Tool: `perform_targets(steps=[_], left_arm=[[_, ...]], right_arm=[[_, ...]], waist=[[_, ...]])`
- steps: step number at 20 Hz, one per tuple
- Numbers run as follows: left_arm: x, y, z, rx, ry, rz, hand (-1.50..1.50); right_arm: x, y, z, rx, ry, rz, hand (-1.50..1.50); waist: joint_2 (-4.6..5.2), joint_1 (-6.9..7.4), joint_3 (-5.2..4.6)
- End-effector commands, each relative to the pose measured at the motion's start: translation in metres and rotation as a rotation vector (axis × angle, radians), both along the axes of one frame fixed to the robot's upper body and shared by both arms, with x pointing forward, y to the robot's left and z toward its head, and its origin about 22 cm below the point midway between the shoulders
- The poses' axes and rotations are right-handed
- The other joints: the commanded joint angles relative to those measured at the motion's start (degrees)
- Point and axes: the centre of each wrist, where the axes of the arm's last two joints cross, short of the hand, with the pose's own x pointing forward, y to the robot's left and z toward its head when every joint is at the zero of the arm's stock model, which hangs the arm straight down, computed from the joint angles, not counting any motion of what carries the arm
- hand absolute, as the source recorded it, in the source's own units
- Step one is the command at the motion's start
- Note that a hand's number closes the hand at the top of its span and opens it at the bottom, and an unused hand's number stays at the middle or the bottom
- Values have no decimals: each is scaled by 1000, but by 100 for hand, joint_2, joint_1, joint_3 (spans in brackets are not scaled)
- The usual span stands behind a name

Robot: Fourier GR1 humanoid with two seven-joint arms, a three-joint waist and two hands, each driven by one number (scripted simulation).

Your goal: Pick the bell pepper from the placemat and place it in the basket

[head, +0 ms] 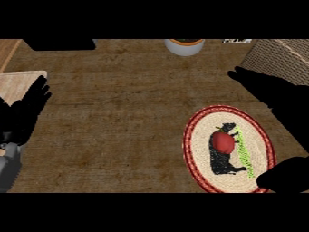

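While the pepper [224, 142] lies untouched at the middle of the placemat [198, 136], near the counter's [130, 113] right front edge, the right hand [280, 97] hovers beside the mat with fingers straight, holding nothing. The left hand [23, 113] rests open at the left edge. The pepper looks light, smooth and somewhat slippery; wrapping its rounded sides should suit. The basket [284, 56] sits at the far right corner.
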Motion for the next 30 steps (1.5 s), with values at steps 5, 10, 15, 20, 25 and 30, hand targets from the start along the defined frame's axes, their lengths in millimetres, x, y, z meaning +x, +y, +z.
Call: perform_targets(steps=[5,10,15,20,25,30], left_arm=[[-9,-13,-6,-13,0,-33,0],[5,1,10,6,-2,-19,0],[3,-6,-14,0,0,-24,0],[-3,-12,-1,6,0,-35,0],[2,6,13,4,16,-38,0],[-1,7,7,5,6,-21,0]], right_arm=[[-24,-21,-55,-7,-13,-91,-150],[-23,-35,-104,-1,-51,-68,-150],[-4,-14,-146,123,-90,-85,-150],[23,-19,-173,103,-54,-119,-150],[37,-4,-195,23,36,-133,-150],[36,-32,-202,-24,56,-134,-150]], waist=[[41,117,10],[44,102,12],[49,109,4],[38,141,3],[39,153,2],[37,126,2]])
